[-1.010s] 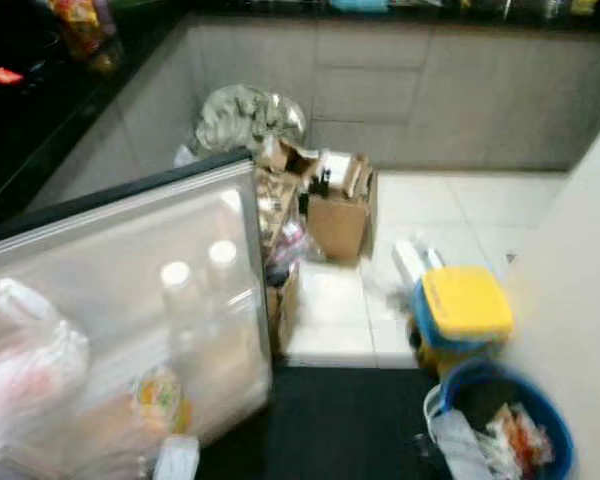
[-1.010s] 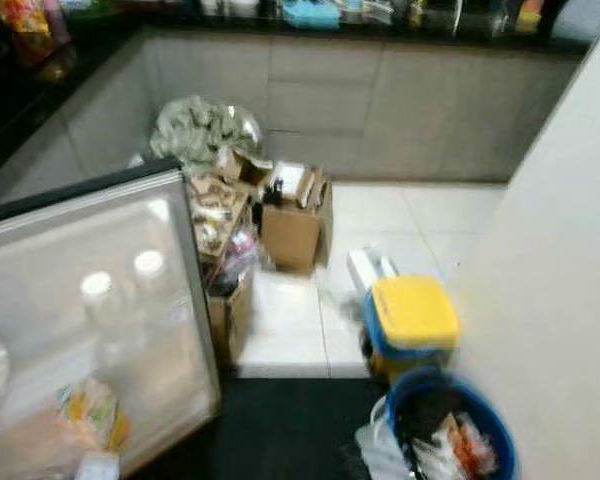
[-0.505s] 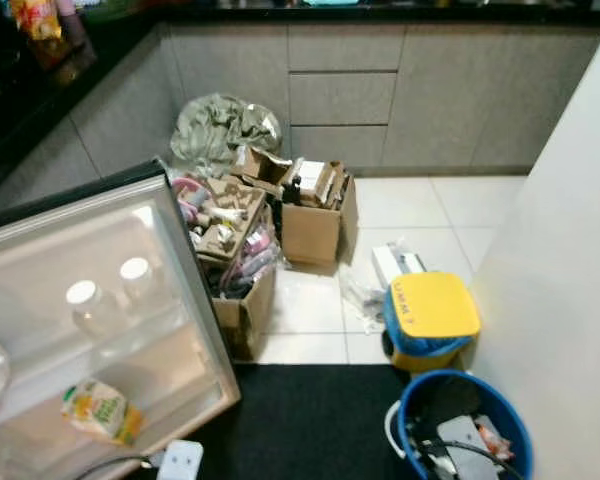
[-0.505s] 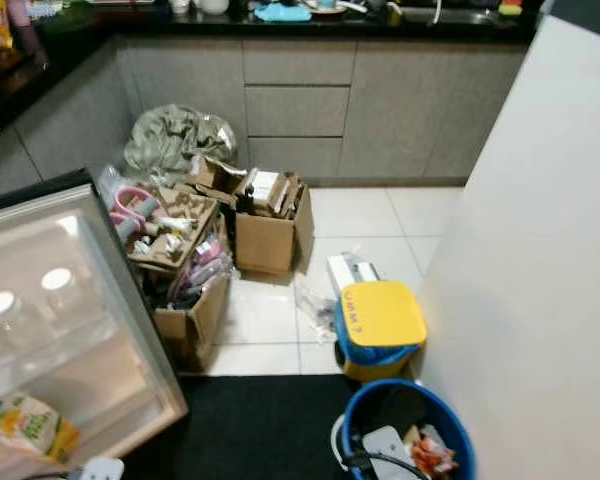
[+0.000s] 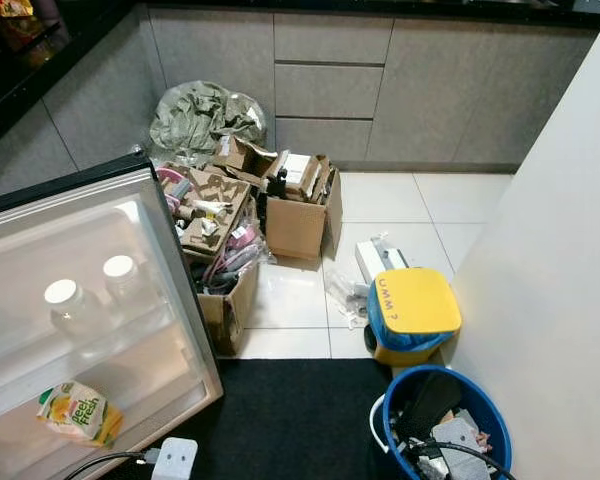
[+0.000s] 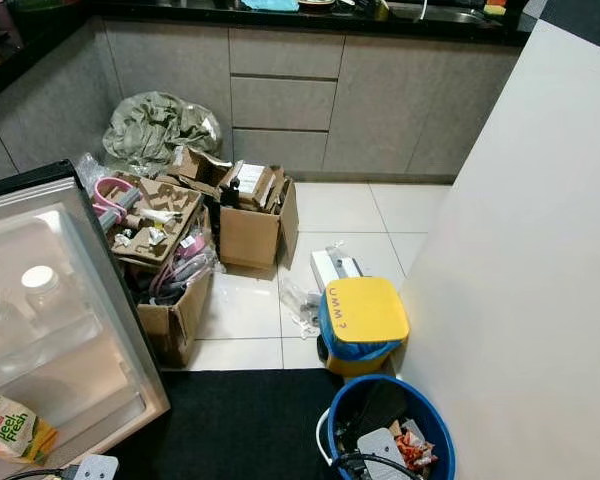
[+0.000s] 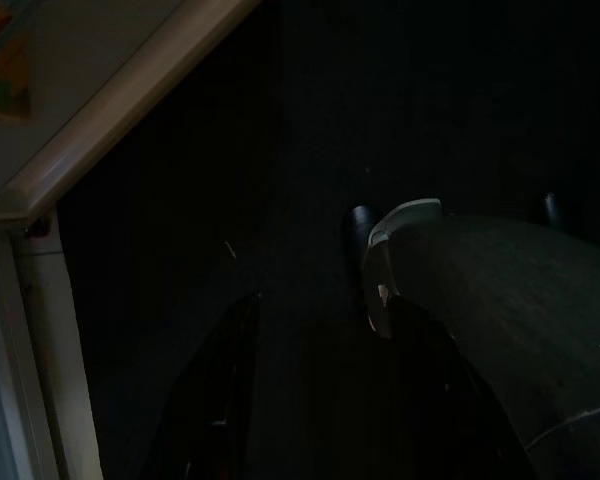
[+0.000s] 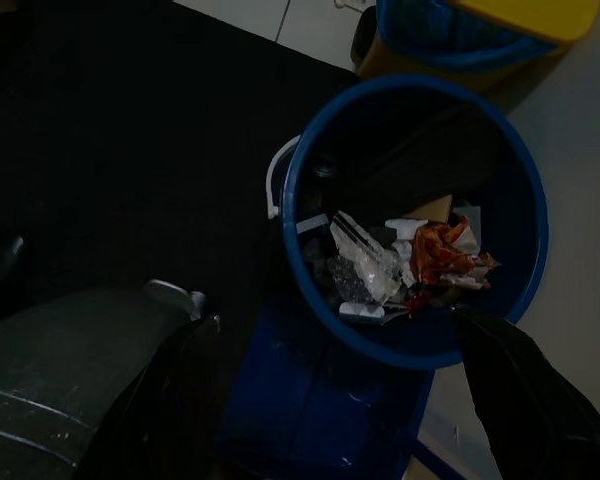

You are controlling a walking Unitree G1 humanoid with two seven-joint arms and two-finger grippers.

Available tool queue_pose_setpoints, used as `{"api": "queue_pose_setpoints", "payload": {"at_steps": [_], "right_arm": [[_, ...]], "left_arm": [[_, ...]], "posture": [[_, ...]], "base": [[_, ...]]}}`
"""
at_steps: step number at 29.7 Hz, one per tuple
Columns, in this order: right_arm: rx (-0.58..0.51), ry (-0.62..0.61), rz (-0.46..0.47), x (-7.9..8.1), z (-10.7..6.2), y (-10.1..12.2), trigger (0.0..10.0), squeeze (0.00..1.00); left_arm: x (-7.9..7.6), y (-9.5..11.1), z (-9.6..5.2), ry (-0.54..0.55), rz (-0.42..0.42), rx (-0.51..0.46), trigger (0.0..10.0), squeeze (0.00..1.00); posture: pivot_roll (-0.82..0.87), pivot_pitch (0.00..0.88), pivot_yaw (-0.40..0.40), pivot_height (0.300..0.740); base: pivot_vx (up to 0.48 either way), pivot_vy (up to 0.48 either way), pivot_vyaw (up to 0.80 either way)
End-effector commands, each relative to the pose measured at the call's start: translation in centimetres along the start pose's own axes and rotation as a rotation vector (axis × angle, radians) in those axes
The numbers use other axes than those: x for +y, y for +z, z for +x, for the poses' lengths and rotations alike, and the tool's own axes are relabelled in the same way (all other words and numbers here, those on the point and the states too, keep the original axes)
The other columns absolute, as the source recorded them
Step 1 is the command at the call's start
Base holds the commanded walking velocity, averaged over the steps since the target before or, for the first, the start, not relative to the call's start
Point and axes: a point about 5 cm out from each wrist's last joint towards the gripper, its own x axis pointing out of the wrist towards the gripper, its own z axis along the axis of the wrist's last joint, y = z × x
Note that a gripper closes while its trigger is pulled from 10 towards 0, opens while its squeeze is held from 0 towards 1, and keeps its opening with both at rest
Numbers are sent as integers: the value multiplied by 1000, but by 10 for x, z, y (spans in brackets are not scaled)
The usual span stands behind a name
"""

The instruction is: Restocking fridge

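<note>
- the open fridge door (image 5: 100, 290) stood at the robot's left, its shelves carrying two white-capped bottles (image 5: 65, 300) side by side and, on the shelf below, a yellow-green drink carton (image 5: 78, 412) standing at a lean.
- the bottles looked rigid, smooth and probably heavy if full; a hold around the body below the cap would seem safest. the carton looked light and a little crushable, best taken across its broad faces.
- other possible stock sat in the cardboard boxes (image 6: 248, 215) on the tiled floor just beyond the door; what was in them was too jumbled to name.
- the left claw (image 7: 320, 400) hung over the dark mat (image 5: 290, 420) beside the door's lower edge, fingers apart and holding nothing.
- the right claw (image 8: 330, 400) hung above the blue bucket (image 8: 410, 215) of scraps, fingers spread wide, also empty.
- compared with the earlier frames, the whole view had slid and sharpened from blur, a camera move; the door, boxes, yellow-lidded bin (image 5: 415, 310) and bucket lay as before.
</note>
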Motion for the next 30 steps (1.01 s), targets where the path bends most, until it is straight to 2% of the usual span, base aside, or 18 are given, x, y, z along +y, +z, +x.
{"api": "queue_pose_setpoints", "payload": {"at_steps": [1,30], "right_arm": [[1,-12,-15,-2,0,-1,10000,0],[16,-52,-29,-6,0,-2,10000,0]], "left_arm": [[-1,-3,-1,-4,1,14,10000,0],[0,-4,-1,-8,8,18,10000,0]], "posture": [[-26,0,-58,740],[-27,0,-56,740]], "base": [[0,0,800],[0,0,800]]}}
